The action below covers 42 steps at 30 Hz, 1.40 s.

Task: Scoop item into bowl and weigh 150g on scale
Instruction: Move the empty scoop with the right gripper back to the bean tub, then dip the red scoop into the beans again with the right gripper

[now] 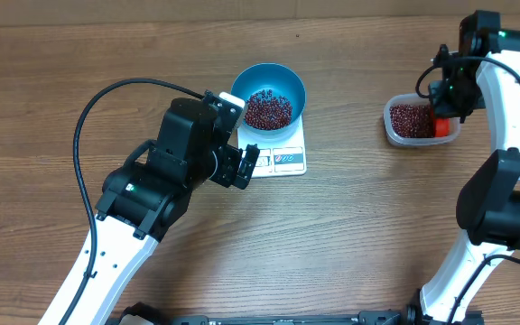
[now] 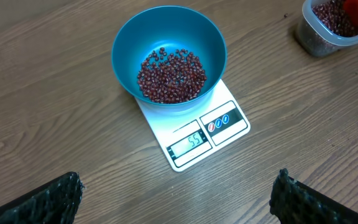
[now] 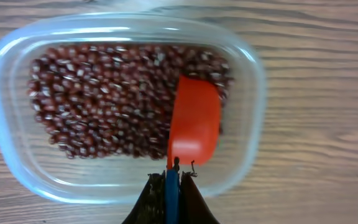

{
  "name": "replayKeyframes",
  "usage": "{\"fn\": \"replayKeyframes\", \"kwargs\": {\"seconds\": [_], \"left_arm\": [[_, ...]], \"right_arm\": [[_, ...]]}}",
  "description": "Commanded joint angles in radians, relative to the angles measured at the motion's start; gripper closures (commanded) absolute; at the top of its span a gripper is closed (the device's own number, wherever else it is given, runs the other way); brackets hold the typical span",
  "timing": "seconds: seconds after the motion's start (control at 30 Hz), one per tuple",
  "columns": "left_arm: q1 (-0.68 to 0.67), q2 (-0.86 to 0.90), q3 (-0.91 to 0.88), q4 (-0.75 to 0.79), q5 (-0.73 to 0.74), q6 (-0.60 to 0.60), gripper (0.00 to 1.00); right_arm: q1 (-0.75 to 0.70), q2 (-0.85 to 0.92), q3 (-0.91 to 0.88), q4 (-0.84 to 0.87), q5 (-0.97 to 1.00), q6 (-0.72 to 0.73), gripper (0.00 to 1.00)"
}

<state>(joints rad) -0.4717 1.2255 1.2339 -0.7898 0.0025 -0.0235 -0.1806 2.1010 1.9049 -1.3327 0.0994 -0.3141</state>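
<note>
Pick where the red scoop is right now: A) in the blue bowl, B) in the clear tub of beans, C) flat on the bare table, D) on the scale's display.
B: the right gripper holds the red scoop inside the clear tub, over its beans, well apart from the blue bowl on the scale.

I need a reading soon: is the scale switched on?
On: the scale shows digits on its display, with the blue bowl of beans on it.

Bright even light, faint shadows, beans (image 3: 98, 99) blurred in right wrist view
</note>
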Motion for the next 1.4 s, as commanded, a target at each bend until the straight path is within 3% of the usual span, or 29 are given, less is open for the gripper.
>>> {"fn": "replayKeyframes", "kwargs": {"seconds": [0.0,0.7,1.03,1.37], "left_arm": [[-0.004,0.004,-0.008,0.0,-0.011,-0.006,0.0],[-0.004,0.004,-0.008,0.0,-0.011,-0.006,0.0],[-0.004,0.004,-0.008,0.0,-0.011,-0.006,0.0],[-0.004,0.004,-0.008,0.0,-0.011,-0.006,0.0]], "right_arm": [[-0.006,0.004,-0.04,0.001,-0.048,-0.01,0.96],[-0.012,0.003,-0.04,0.031,-0.232,-0.01,0.96],[-0.093,0.003,-0.04,0.045,-0.484,-0.058,0.96],[-0.135,0.003,-0.04,0.042,-0.529,-0.058,0.96]]}}
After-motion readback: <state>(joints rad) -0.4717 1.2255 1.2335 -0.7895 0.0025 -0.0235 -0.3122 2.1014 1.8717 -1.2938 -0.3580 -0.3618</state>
